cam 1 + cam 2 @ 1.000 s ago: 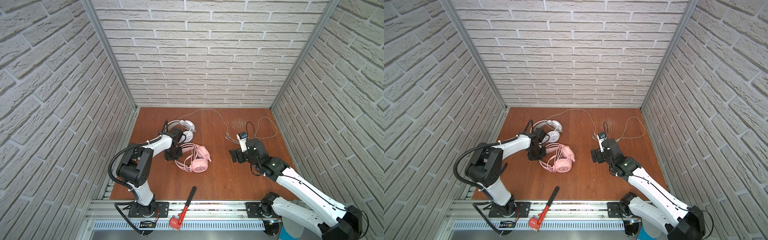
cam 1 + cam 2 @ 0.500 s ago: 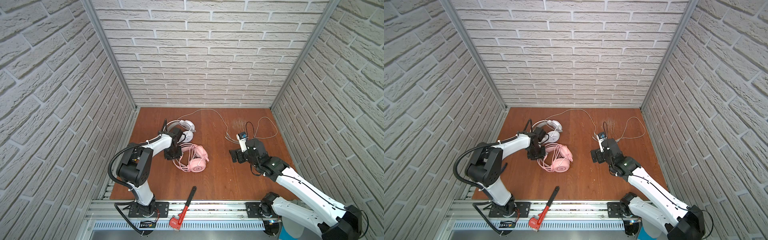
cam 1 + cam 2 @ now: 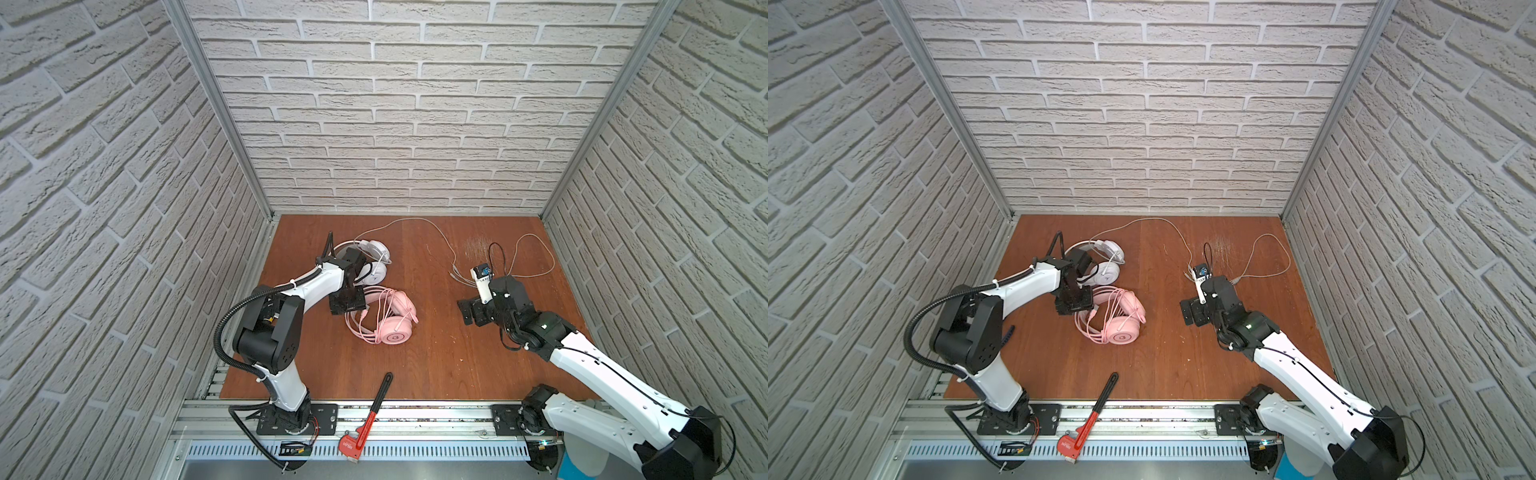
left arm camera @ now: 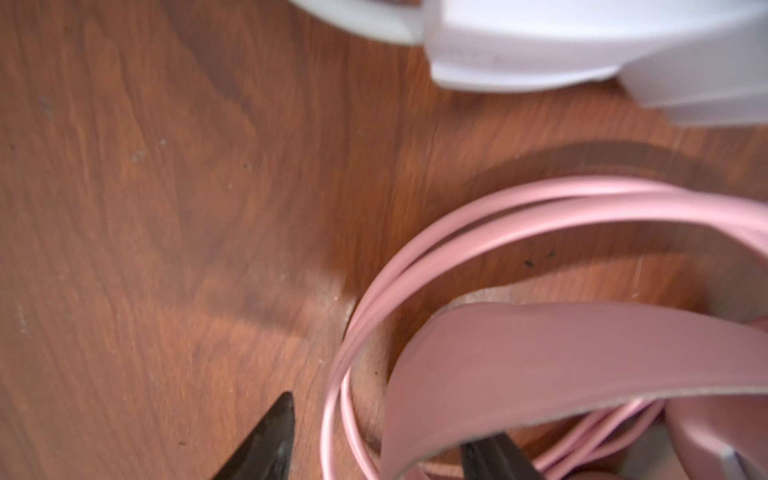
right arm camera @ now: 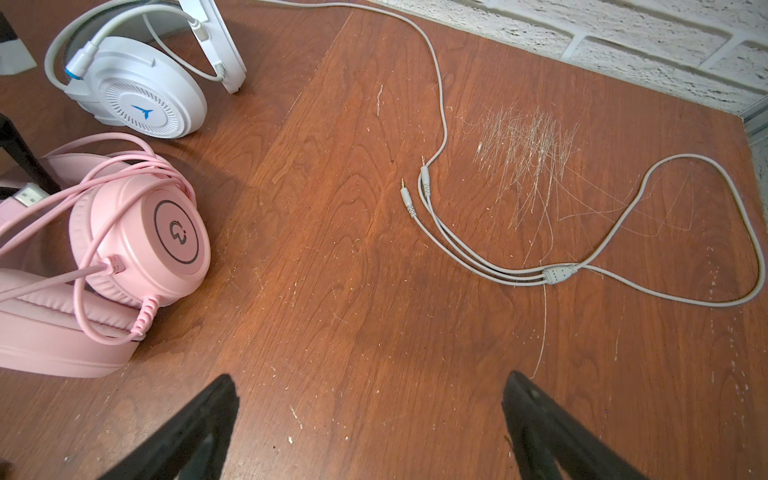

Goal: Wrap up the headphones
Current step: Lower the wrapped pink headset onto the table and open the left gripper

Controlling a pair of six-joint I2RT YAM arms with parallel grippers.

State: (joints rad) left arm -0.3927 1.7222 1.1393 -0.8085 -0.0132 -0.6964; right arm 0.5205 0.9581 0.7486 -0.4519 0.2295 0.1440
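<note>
The pink headphones [image 3: 388, 318] [image 3: 1119, 318] [image 5: 137, 245] lie left of the middle of the wooden table, with their pink cable looped around them. The white headphones [image 3: 374, 255] [image 3: 1111, 257] [image 5: 137, 91] sit just behind them. The white headphones' grey cable [image 3: 415, 221] [image 5: 559, 273] trails loose across the back right. My left gripper [image 3: 347, 301] [image 3: 1073, 303] [image 4: 386, 419] is down at the pink headband [image 4: 582, 353], open, with the band's edge and cable loops between its fingers. My right gripper [image 3: 469, 311] [image 3: 1192, 313] [image 5: 370, 395] hovers wide open over bare wood, right of the pink headphones.
A red-and-black pipe wrench [image 3: 370, 415] [image 3: 1092, 415] lies across the table's front edge and the metal rail. Brick walls close in the back and both sides. A scratched patch [image 5: 528, 145] marks the wood near the grey cable's plugs.
The left gripper's jaws have gone from shut to open. The pink headphones have shifted slightly to the left. The right arm has not moved.
</note>
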